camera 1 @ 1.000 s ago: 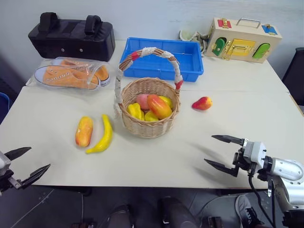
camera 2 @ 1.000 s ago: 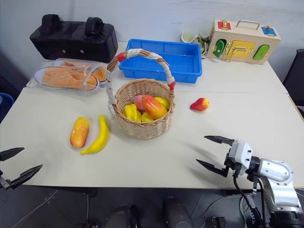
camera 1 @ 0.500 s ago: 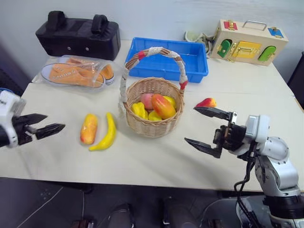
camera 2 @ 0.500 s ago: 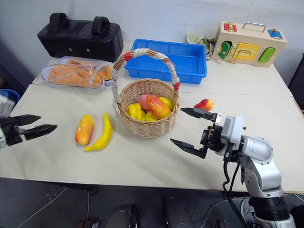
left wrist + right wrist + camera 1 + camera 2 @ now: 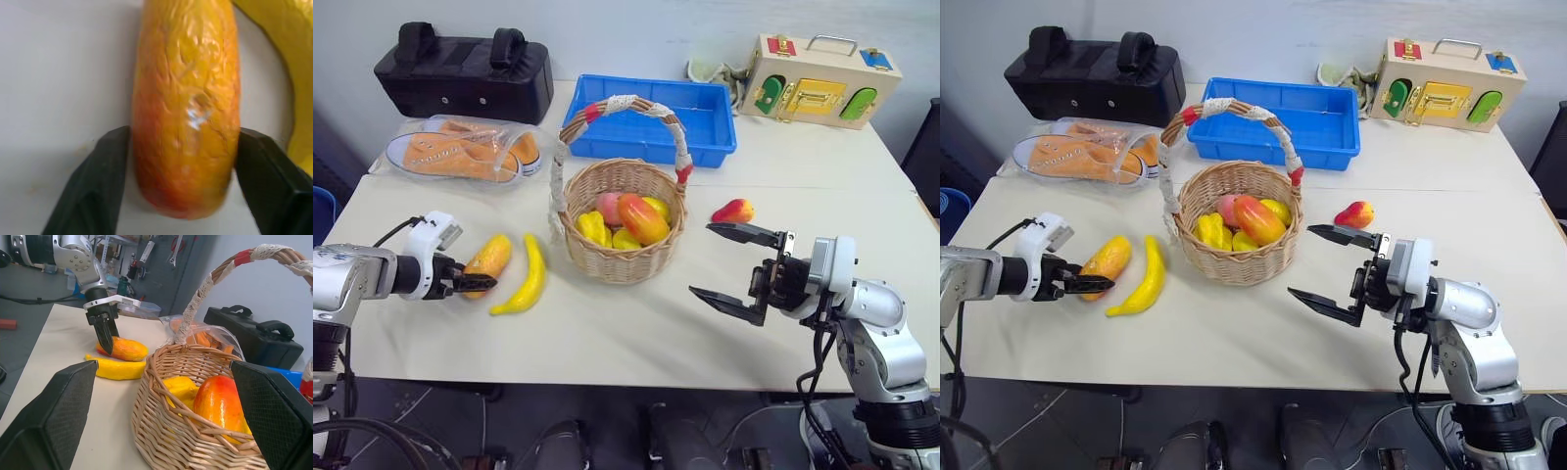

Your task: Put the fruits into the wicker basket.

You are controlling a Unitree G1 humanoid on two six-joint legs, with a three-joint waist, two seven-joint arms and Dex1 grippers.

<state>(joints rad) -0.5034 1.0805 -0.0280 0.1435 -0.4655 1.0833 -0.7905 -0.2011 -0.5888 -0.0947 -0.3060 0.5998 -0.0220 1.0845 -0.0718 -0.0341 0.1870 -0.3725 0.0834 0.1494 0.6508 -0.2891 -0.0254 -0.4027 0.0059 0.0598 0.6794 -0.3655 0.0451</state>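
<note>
orange-yellow mango (image 5: pixel 489 260), yellow banana (image 5: pixel 528 277), blue tray (image 5: pixel 651 122)

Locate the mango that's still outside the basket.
In the left eye view the mango lies on the table's left side, just left of the banana, with the left gripper straddling its near end.

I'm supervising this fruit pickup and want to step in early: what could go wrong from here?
The left gripper straddles only the mango's near end, so it might tip or slip when lifted. The banana lies right beside it and could get knocked. The wicker basket's tall handle may snag the drop.
</note>
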